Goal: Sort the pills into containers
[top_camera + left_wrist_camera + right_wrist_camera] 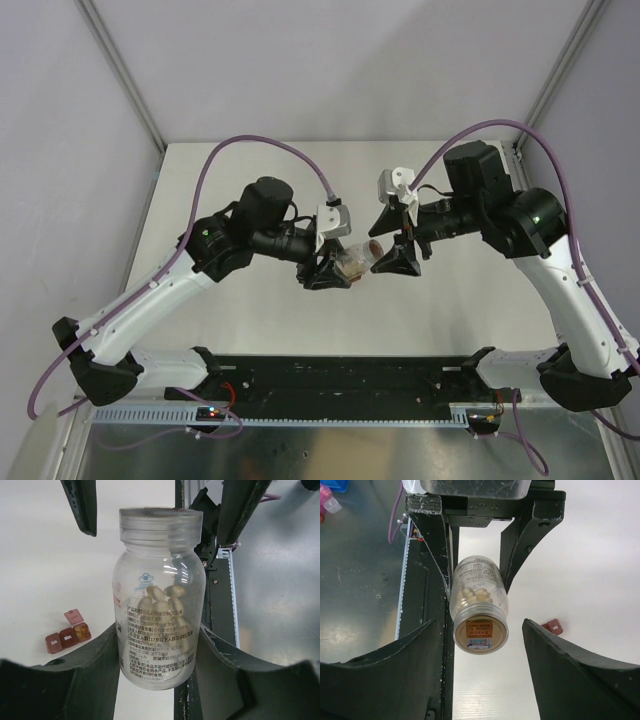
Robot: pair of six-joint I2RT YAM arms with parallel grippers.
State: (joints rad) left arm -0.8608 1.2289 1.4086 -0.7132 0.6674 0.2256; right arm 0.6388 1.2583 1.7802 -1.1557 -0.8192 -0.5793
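Left gripper [159, 635] clamped on a clear capped bottle [160, 565] of pills [162, 602]; right gripper [480, 625], fingers spread apart, faces the cap [481, 632].

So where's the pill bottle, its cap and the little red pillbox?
pill bottle [160, 645]: left wrist view, on its printed label.
cap [481, 632]: right wrist view, on its round end face.
red pillbox [68, 636]: left wrist view, on its middle lid.

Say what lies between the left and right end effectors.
A capped pill bottle, gripped by the left end effector; the right wrist view shows it.
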